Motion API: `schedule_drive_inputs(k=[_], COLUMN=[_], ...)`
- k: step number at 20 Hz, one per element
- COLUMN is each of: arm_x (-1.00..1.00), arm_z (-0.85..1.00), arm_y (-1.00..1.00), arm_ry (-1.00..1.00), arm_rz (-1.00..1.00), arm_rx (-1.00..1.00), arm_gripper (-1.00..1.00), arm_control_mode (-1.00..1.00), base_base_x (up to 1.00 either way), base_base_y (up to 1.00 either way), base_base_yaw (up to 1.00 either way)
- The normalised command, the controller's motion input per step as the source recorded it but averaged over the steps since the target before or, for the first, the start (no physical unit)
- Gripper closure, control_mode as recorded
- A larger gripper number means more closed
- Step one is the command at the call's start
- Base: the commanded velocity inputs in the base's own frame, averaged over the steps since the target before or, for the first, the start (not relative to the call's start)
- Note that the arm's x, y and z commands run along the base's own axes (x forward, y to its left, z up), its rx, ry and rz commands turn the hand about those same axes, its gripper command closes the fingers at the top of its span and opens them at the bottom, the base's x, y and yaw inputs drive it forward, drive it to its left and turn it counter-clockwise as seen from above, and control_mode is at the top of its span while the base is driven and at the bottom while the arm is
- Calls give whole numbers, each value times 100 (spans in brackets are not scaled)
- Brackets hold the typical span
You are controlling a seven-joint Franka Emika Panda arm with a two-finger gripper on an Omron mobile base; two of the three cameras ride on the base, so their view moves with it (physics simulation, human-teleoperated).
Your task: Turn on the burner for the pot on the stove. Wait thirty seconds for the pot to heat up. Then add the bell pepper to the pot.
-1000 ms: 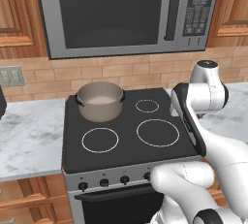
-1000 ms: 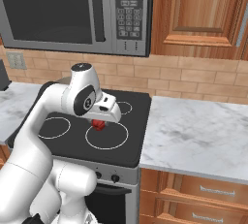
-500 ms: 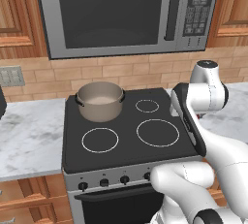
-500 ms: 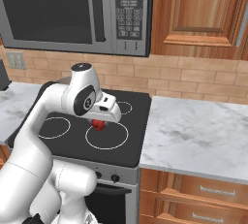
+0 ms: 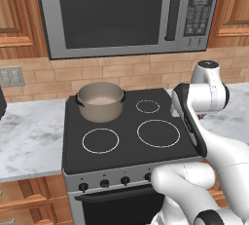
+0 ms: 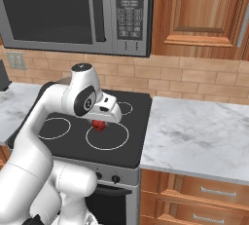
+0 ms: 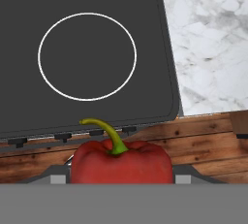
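Gripping the pepper [image 7: 121, 162] across its waxy, firm, light body, stem forward, the tool [image 6: 100, 124] holds it above the stove's [image 5: 124, 143] right front ring, well apart from the pot [image 5: 100, 102] at the left rear; slip seems unlikely.

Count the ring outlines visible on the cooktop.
3 show in the left base view: front left, front right, back right. The pot sits back left and may hide a fourth.
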Motion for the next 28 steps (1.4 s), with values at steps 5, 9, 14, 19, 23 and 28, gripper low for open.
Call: schedule_drive_inputs(k=[5,9,14,19,23,28], arm_x=[0,0,0,0,0,0], arm_z=[0,0,0,0,0,0], arm_y=[0,0,0,0,0,0], arm_ry=[0,0,0,0,0,0], arm_rz=[0,0,0,0,0,0], arm_rx=[0,0,0,0,0,0], arm_gripper=[100,100,100,100,100,100], arm_control_mode=[-100,-100,-100,-100,-100,-100], base_base_x=[0,0,0,0,0,0], base_base_y=[0,0,0,0,0,0], base_base_yaw=[0,0,0,0,0,0])
